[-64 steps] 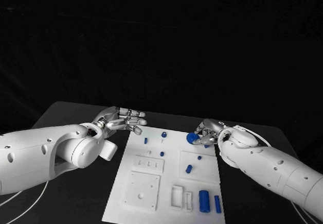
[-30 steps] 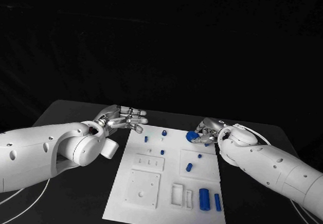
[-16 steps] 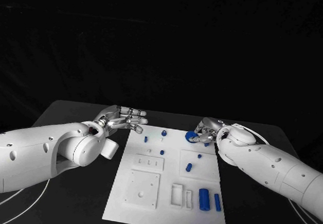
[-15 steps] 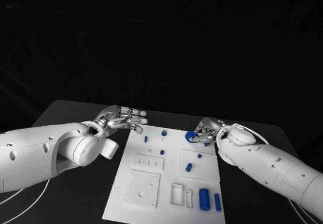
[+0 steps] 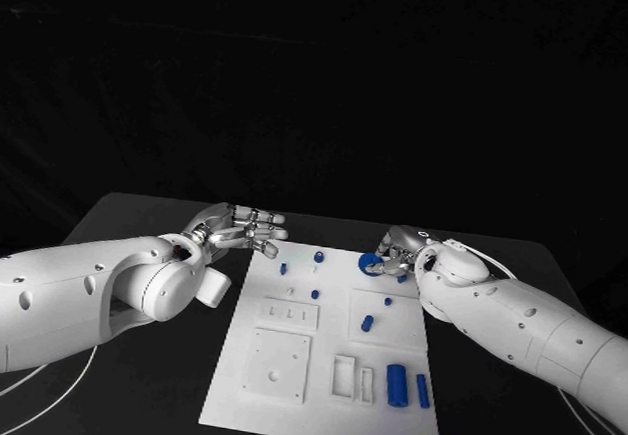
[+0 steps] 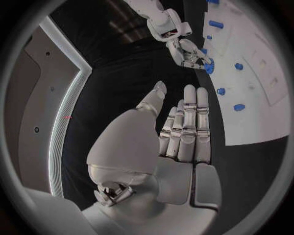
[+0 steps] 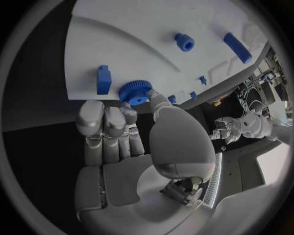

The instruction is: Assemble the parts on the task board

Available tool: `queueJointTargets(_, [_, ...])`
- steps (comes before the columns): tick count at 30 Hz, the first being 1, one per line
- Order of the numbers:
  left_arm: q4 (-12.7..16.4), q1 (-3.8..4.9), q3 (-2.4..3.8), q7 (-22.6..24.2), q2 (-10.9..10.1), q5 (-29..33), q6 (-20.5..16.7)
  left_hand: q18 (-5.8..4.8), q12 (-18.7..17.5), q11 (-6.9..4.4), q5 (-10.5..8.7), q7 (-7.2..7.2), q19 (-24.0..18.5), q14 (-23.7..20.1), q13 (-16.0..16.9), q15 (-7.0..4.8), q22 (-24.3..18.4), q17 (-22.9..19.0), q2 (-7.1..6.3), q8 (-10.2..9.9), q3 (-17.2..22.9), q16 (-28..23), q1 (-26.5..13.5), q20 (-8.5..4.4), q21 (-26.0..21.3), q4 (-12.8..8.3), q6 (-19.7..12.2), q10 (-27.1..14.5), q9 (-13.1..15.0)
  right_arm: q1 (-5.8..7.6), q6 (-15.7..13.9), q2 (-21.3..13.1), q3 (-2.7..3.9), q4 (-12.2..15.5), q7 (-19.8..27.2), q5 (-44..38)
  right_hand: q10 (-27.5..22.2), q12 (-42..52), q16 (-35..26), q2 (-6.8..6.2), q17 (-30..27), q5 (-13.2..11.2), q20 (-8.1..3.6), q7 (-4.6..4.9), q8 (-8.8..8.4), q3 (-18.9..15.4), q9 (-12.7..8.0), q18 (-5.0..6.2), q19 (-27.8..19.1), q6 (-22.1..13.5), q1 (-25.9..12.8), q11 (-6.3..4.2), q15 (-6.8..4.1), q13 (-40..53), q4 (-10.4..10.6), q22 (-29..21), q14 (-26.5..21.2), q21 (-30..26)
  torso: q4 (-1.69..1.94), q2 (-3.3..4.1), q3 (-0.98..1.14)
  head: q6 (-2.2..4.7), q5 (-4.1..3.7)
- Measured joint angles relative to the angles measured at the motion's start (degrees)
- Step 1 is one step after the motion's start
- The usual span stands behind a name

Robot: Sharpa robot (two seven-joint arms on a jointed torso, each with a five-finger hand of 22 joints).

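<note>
While the left hand (image 5: 241,230) hovers empty, the right hand (image 7: 132,128) seemingly pinches a blue gear (image 7: 135,91).

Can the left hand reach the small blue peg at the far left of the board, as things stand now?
Probably yes: the left hand is open beside the task board, and nothing lies between it and the blue peg.

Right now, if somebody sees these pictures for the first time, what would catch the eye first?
Most striking is the white task board in the middle of the black table, dotted with small blue parts. At its far edge the right hand pinches a round blue toothed wheel. The left hand hovers beside the board's far left corner, fingers straight and holding nothing.
</note>
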Motion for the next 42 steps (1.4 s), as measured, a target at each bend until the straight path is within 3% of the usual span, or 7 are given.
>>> queueJointTargets(2, [0.0,0.00,0.00,0.0,0.0,0.0,0.0,0.00,0.0,0.00,0.00,0.00,0.0,0.0,0.0,0.00,0.0,0.0,0.00,0.0,0.0,0.0,0.0,0.00,0.0,0.0,0.0,0.0,0.0,-0.02,-0.4,0.1,-0.17,0.1,-0.5,-0.7,0.1,0.3,0.0,0.00,0.0,-3.0,0.00,-0.19,0.00,4.1,0.0,-0.01,0.0,0.8,0.6,-0.13,0.00,0.2,-1.6,0.0,0.0,0.3,0.01,0.00,0.00,-0.01,-0.01])
queueJointTargets(5, [0.0,0.00,0.00,-0.1,0.0,0.0,0.0,0.00,0.0,0.00,0.00,0.00,0.0,0.0,0.0,0.00,0.0,0.0,0.00,0.0,0.0,0.0,0.0,0.00,0.0,0.0,0.0,0.0,0.0,-0.05,-0.9,0.1,-0.40,0.4,-1.1,-1.8,0.2,0.3,0.0,-0.25,0.0,-4.6,0.00,-0.37,-0.02,8.7,0.0,0.00,0.0,1.7,0.9,-0.20,0.00,0.3,-4.2,0.0,0.0,0.5,0.02,-0.01,0.00,-0.06,-0.02])
queueJointTargets(9, [0.0,0.00,0.00,-0.1,0.0,0.0,0.0,0.00,0.0,0.00,0.00,0.00,0.0,0.0,0.0,0.00,-0.1,0.0,0.00,0.0,0.0,0.0,0.0,0.00,0.0,0.0,0.0,0.0,0.0,-0.01,-1.4,0.2,-0.47,0.8,-1.6,-2.9,0.3,0.3,0.0,-0.49,-0.1,-3.3,0.00,-0.43,-0.17,12.9,-0.2,0.00,0.0,2.6,1.3,-0.10,0.00,0.4,-8.0,0.0,0.0,0.7,0.02,-0.03,0.00,-0.10,-0.02])
queueJointTargets(14, [0.0,0.00,0.00,-0.2,-0.1,0.0,0.0,0.00,0.0,0.00,0.00,0.00,0.0,0.0,0.0,0.00,-0.1,0.0,0.00,0.0,0.0,0.0,0.0,0.00,0.0,0.0,0.0,0.0,0.0,0.08,-1.9,0.1,-0.53,1.0,-1.9,-3.9,0.3,0.3,0.0,0.01,-0.2,-2.2,0.00,-0.37,-0.15,15.1,-0.2,0.00,0.0,2.7,1.1,-0.10,0.00,0.5,-10.9,0.0,0.0,1.0,-0.01,-0.04,0.01,-0.13,-0.01])
queueJointTargets(23, [0.0,0.00,0.00,-0.3,-0.1,-0.1,0.0,0.00,0.0,0.00,0.00,-0.01,0.0,0.0,0.0,0.00,-0.1,0.0,0.00,0.0,0.0,0.0,0.0,0.00,0.0,0.0,-0.4,0.0,0.0,-0.13,-2.8,-0.4,-0.72,2.3,-2.3,-4.7,0.5,0.4,0.2,0.75,-0.3,-1.1,0.00,-0.32,-0.14,15.3,-0.2,0.00,0.0,2.8,0.4,-0.30,0.00,0.6,-11.8,0.0,0.0,1.1,-0.01,-0.07,0.04,0.00,0.04])
queueJointTargets(42, [0.2,0.00,0.00,-0.5,-0.4,-0.1,0.0,0.00,0.0,0.00,0.00,0.08,0.0,0.0,0.0,0.00,-0.2,0.0,0.00,0.0,0.2,0.0,0.0,0.00,0.0,0.2,-0.9,0.0,0.0,-0.21,-6.8,-2.0,-0.77,13.6,-3.0,-7.2,0.7,0.5,0.2,0.86,-0.5,-1.6,-0.21,-0.32,-0.06,14.9,-0.2,0.00,0.2,2.8,0.2,-0.51,-0.20,0.8,-10.7,0.0,0.2,1.6,0.03,-0.10,-0.03,0.29,0.41])
